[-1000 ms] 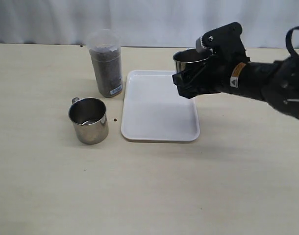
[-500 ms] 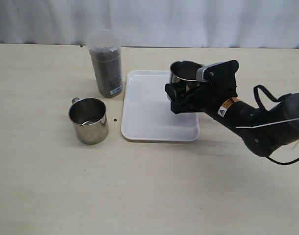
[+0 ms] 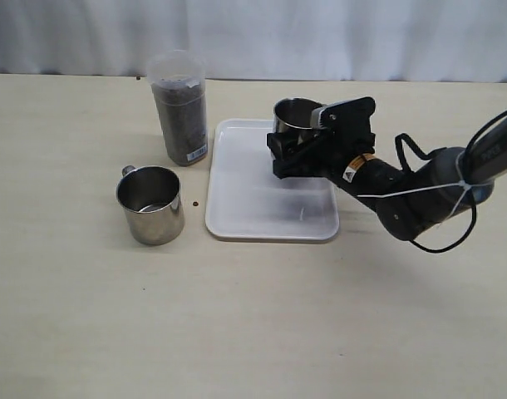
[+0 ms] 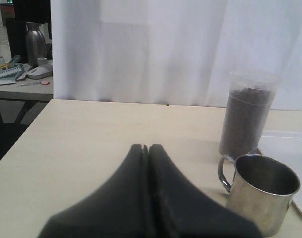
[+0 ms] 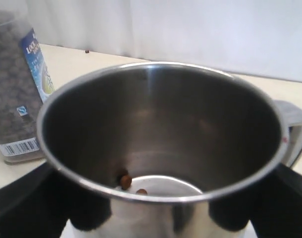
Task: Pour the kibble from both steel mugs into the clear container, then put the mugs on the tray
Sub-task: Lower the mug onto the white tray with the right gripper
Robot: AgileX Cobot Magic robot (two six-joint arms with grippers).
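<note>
My right claw [image 3: 293, 156] is spread wide around one steel mug [image 3: 293, 112], holding it upright at the far side of the white tray [image 3: 253, 204]; I cannot tell whether its base touches. With only two kibble pellets [image 5: 125, 181] at the bottom, I judge it light, rigid and slippery: polished steel wants a firm squeeze across the body, clear of the loop handle. My left claw [image 4: 145, 163] is pinched together, empty. The second steel mug [image 3: 150, 204] stands on the tabletop [image 3: 237, 316] near the kibble-filled clear container [image 3: 179, 108].
</note>
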